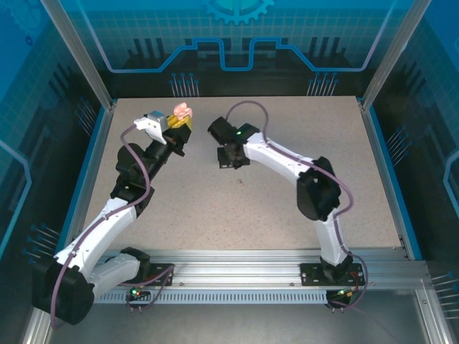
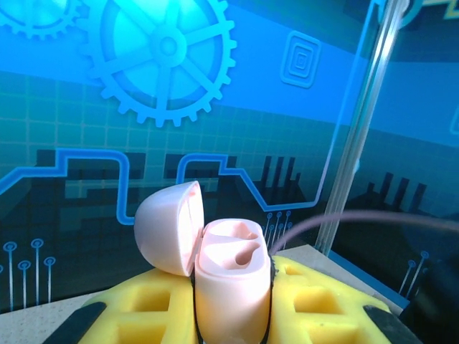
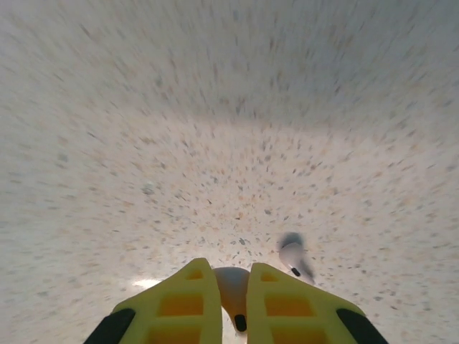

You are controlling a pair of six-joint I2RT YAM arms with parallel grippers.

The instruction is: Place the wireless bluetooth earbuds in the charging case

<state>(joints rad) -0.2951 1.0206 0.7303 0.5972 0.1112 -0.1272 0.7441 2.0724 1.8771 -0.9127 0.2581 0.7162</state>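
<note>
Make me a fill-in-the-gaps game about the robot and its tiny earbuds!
1. The left gripper holds the charging case, and its lid is ____.
2. The right gripper is shut on one ____.
3. The other earbud lies on the ____.
Missing words: open; earbud; table.

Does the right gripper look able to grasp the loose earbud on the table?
Probably not: the right gripper is shut on a second earbud, though the loose earbud lies free beside it.

The left arm (image 1: 93, 236) and right arm (image 1: 276, 154) are built of white links and black joints; lilac cables (image 1: 247, 103) are strung along, yellow fingers (image 3: 179, 308) fitted.
</note>
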